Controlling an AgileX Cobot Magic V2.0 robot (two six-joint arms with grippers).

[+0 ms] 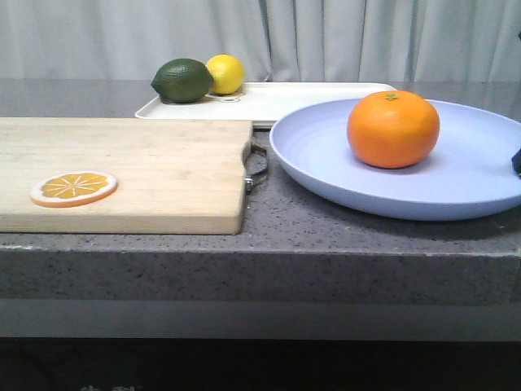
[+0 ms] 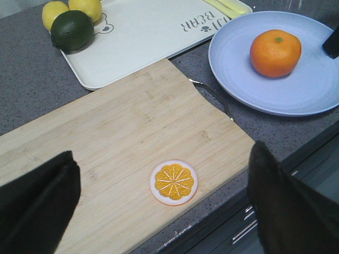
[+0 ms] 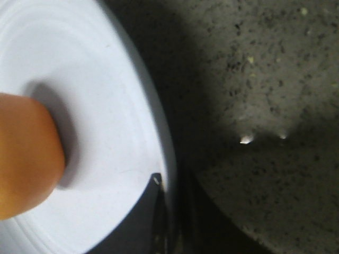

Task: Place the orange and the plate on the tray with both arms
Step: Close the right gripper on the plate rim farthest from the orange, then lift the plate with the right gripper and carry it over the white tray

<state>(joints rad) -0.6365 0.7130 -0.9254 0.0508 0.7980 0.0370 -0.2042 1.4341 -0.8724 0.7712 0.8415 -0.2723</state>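
Observation:
The orange [image 1: 393, 129] sits on the lavender-blue plate [image 1: 472, 175] at the counter's right; both also show in the left wrist view, the orange [image 2: 275, 52] on the plate [image 2: 233, 58]. The off-white tray [image 1: 326, 96] lies behind the plate, its near edge just clear of the plate's far rim. My right gripper [image 3: 172, 182] is shut on the plate's right rim [image 3: 159, 121], one finger above and one below. It shows as a dark tip at the front view's right edge [image 1: 518, 161]. My left gripper [image 2: 164, 211] is open and empty above the cutting board [image 2: 132, 137].
The wooden cutting board [image 1: 146, 171] with an orange slice [image 1: 74, 188] fills the left. A dark green lime [image 1: 182, 80] and a lemon [image 1: 225, 73] sit at the tray's left end. A metal handle [image 1: 257, 167] sticks out between board and plate.

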